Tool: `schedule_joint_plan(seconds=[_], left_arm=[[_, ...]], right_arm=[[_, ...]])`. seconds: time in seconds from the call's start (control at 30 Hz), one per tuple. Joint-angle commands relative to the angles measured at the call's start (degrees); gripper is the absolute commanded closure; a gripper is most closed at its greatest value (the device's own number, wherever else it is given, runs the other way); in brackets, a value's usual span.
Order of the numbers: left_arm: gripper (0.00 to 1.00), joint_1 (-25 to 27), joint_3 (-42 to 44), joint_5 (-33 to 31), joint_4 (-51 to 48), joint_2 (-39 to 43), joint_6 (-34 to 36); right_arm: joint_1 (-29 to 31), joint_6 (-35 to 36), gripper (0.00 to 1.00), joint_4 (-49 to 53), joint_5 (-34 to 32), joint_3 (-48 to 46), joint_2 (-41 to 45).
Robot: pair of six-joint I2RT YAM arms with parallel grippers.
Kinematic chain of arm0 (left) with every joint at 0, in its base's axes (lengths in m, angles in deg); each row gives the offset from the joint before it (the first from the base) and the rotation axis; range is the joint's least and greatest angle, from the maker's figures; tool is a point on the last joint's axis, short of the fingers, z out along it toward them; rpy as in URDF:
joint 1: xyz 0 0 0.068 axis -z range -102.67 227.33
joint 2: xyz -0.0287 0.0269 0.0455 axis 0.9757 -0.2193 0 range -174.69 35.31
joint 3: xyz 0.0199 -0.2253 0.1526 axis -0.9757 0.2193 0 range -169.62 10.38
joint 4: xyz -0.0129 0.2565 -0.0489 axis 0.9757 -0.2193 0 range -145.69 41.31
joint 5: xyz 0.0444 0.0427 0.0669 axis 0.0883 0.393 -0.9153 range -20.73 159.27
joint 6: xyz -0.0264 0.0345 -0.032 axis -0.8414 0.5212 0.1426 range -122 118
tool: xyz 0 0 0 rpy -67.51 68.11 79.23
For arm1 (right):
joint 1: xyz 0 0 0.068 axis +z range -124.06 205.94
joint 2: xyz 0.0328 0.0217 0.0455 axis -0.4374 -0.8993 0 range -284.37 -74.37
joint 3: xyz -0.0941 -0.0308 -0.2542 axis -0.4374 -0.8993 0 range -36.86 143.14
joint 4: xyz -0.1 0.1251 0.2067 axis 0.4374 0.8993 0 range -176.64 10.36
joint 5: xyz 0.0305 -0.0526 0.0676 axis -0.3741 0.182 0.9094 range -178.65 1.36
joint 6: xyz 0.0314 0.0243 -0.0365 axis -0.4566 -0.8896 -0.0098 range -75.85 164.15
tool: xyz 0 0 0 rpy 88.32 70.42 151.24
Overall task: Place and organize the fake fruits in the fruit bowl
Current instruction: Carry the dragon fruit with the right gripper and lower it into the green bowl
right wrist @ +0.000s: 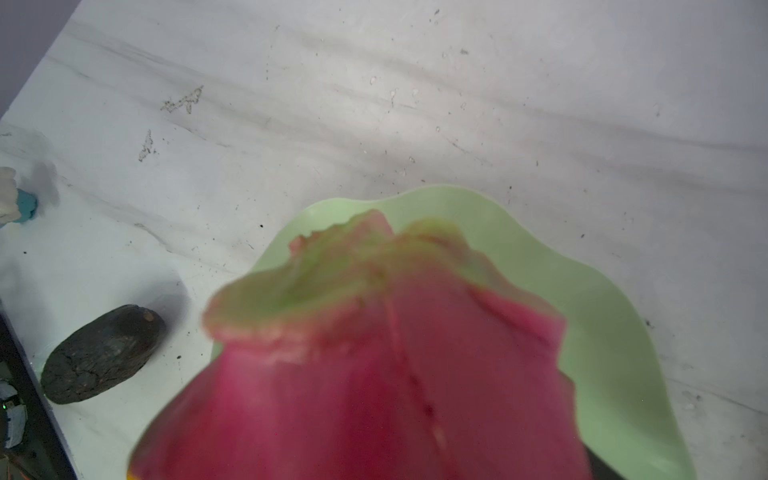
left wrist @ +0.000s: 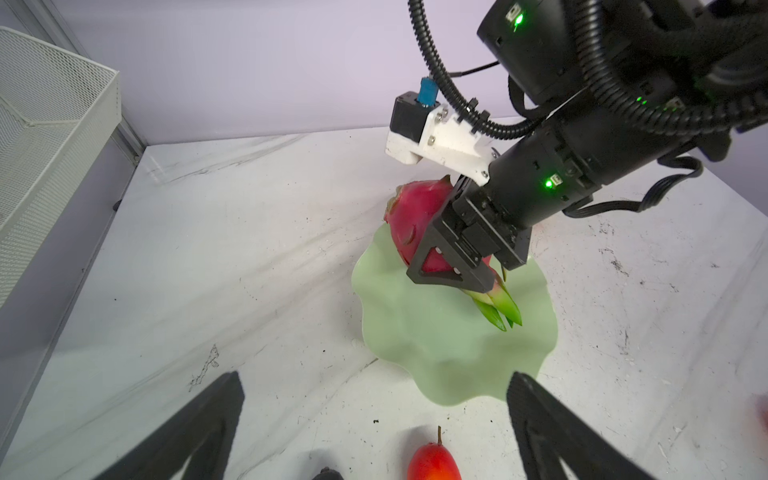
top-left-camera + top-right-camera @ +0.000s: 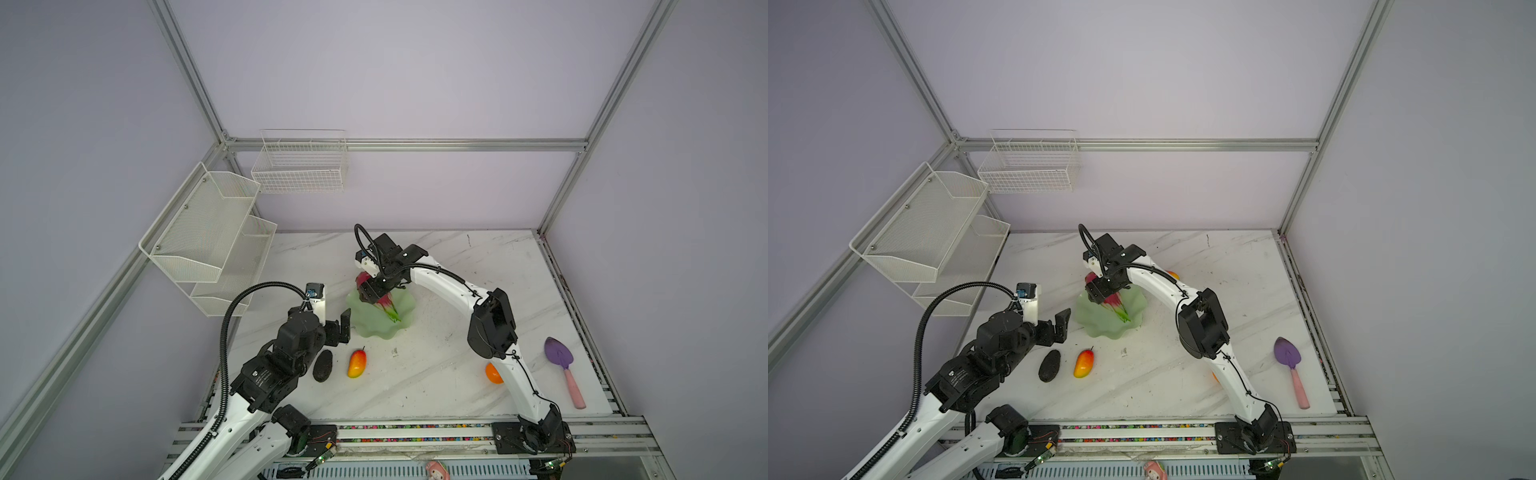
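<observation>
- The dragon fruit [image 1: 374, 353] lies nearest the right wrist camera and is blurred by closeness. The right gripper [image 2: 486, 276] has its jaws partway closed across the fruit's body, one finger on each side, and holds it.
- The fruit is tilted over the fruit bowl [image 3: 374, 324]. Its green tips point down into the bowl and its blunt end is raised above the far rim. Whether the tips touch the bowl cannot be told.
- Step in hand, as judged: setting the first fruit into the bowl. No other fruit lies in it.
- Next move, as judged: lower the fruit until it rests flat, spread the jaws, then lift straight up clear of the wavy rim.
- The left gripper [image 3: 340, 330] has its jaws fully spread and is empty, just beside the bowl's left rim.
- Toward the near left corner of the bench, the avocado [image 3: 322, 365] and a mango [image 3: 357, 363] lie side by side, apart.
- The tangerine [image 3: 493, 373] lies toward the near edge, partly hidden by the right arm.
- An orange patch [image 3: 1172, 274] shows beyond the bowl, too hidden to identify.
- The shovel [image 3: 559, 353] lies by the right edge, well apart.
- The bench middle, between the bowl and the near edge, is open.
</observation>
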Motion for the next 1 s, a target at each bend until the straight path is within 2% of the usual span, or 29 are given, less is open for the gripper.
schedule_joint_plan(seconds=[0.0,0.2,0.37,0.57,0.97], left_arm=[[0.00,-0.3,-0.5,0.0,2.1,-0.4,-0.5],[0.00,-0.4,0.4,-0.2,2.2,-0.2,0.0],[0.00,-0.5,0.7,-0.8,2.2,0.4,0.7],[0.00,-0.6,1.8,-0.3,3.1,0.0,0.7],[0.00,-0.7,2.0,-0.4,3.3,-0.2,1.8]], right_arm=[[0.1,1.7,0.38,3.6,-0.3,2.4,-1.8],[0.1,2.6,0.39,1.8,-0.2,1.8,-4.1],[0.1,2.5,0.38,-3.7,-1.7,1.4,-1.6],[0.1,3.4,0.37,-1.8,-1.7,4.6,-3.5],[0.1,4.1,0.34,-3.4,-1.6,2.5,-5.7]])
